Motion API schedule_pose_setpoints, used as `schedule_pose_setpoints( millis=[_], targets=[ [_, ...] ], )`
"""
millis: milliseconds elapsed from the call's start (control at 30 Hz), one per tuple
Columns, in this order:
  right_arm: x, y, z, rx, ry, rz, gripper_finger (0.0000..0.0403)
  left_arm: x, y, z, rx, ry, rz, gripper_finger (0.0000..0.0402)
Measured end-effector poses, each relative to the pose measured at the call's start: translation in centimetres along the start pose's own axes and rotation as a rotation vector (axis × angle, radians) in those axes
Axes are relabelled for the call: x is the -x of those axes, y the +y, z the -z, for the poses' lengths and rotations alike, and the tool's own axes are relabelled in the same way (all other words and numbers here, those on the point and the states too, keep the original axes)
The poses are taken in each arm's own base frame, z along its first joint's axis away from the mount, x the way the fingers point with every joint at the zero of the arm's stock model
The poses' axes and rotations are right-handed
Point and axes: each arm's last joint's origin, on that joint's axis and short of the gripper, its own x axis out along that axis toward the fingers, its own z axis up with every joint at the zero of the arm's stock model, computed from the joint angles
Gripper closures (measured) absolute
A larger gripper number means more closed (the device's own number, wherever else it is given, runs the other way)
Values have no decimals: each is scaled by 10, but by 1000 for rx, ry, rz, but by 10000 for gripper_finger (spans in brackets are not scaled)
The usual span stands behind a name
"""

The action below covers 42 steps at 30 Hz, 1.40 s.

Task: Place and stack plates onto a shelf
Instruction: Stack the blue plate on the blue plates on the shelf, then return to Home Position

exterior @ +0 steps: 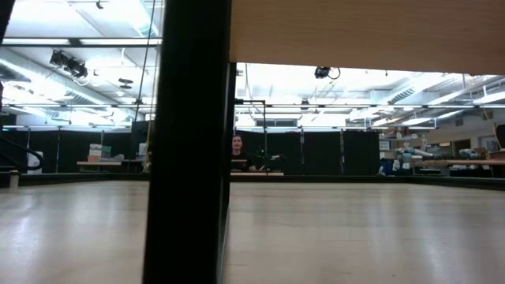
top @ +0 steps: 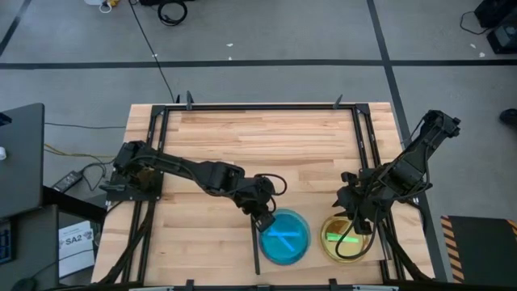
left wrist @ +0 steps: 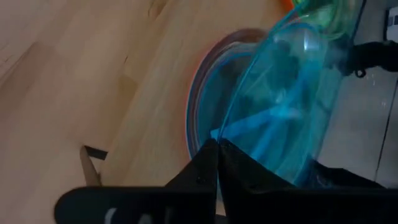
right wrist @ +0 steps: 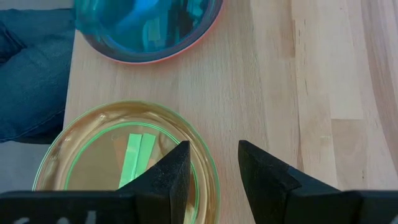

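A blue plate [top: 284,237] is held above a stack with pink and orange rims [left wrist: 198,106] near the table's near edge, on the pale shelf board [top: 311,263] with a black strip [top: 257,252] along its left side. My left gripper [top: 263,217] is shut on that top blue plate [left wrist: 292,93]. To its right lies a green-and-amber plate stack [top: 347,237]. My right gripper [right wrist: 211,168] hangs open above that stack's [right wrist: 118,155] far rim. The low view shows no plate and no gripper. My left gripper pinches the top blue plate's rim [left wrist: 217,134] on its far-left side between the two fingers, slanting down from the table's left. The plate is tilted in the air above the stack under it.
Bare planked tabletop [top: 266,141] spreads toward the far edge, framed by black rails [top: 359,137]. Blue denim cloth [right wrist: 31,68] shows just past the board's near edge. A dark post [exterior: 185,142] and a board's underside [exterior: 363,31] block much of the low view.
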Motion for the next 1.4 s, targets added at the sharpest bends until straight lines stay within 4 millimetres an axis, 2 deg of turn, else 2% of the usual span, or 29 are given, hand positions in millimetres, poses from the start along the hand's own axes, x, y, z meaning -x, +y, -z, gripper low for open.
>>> schedule_pose_setpoints(
  millis=[200, 600, 800, 1000, 1167, 1400],
  targets=[
    [0, 0, 0, 0, 0, 0, 261, 0, -1, 0, -92, 16, 15, 372],
    [0, 0, 0, 0, 0, 0, 262, 0, -1, 0, -96, 12, 20, 328],
    [0, 0, 0, 0, -2, 2, 261, 0, -1, -3, -124, -34, -2, 316],
    [0, -1, -3, 55, -61, 59, 261, 1, -7, -10, -262, -161, 9, 320],
    [0, -1, -13, 154, -185, 113, 262, 4, -13, -21, -398, -270, 53, 321],
    [2, -2, -44, 249, -419, 112, 262, 11, -14, -42, -536, -433, 97, 321]
  ],
)
